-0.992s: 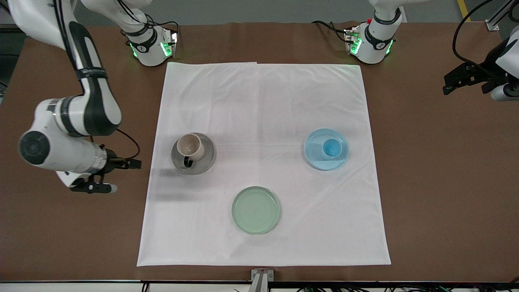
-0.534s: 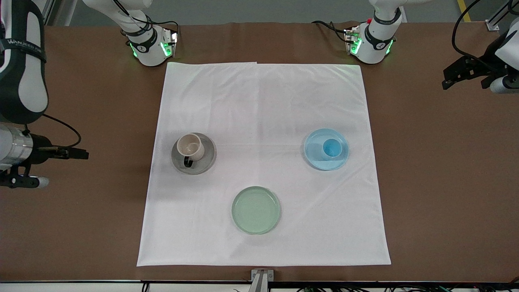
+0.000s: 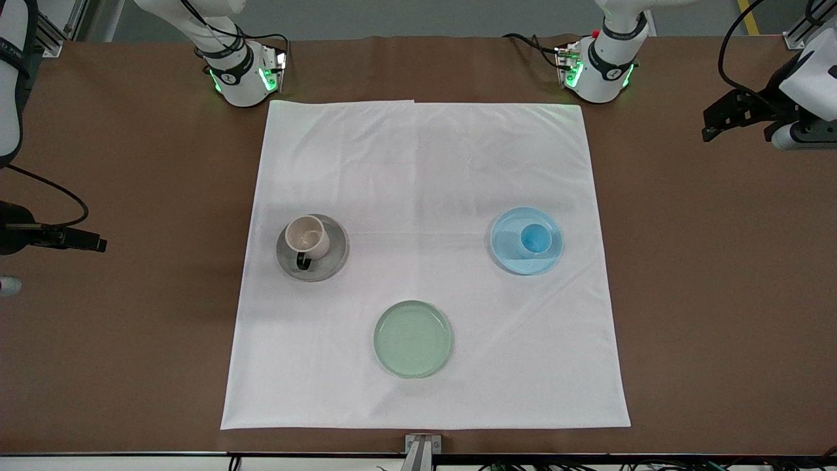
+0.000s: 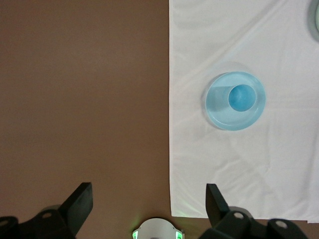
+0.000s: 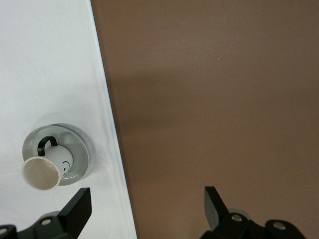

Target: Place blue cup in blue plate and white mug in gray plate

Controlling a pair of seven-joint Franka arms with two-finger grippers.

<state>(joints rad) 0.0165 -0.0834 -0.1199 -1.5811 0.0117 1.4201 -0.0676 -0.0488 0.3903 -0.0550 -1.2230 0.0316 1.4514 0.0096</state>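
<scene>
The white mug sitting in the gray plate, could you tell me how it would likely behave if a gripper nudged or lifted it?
The white mug stands upright in the gray plate, so a sideways nudge would probably meet the raised rim and could tip it. Its surface looks glazed, so likely slippery and breakable. The thin black loop handle sticks out on one side, so a handle grasp might let it swing.

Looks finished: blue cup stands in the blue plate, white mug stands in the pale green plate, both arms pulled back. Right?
Not quite. The white mug stands in the gray plate, as the front view shows; the pale green plate holds nothing. The blue cup does stand in the blue plate, both arms clear.
</scene>
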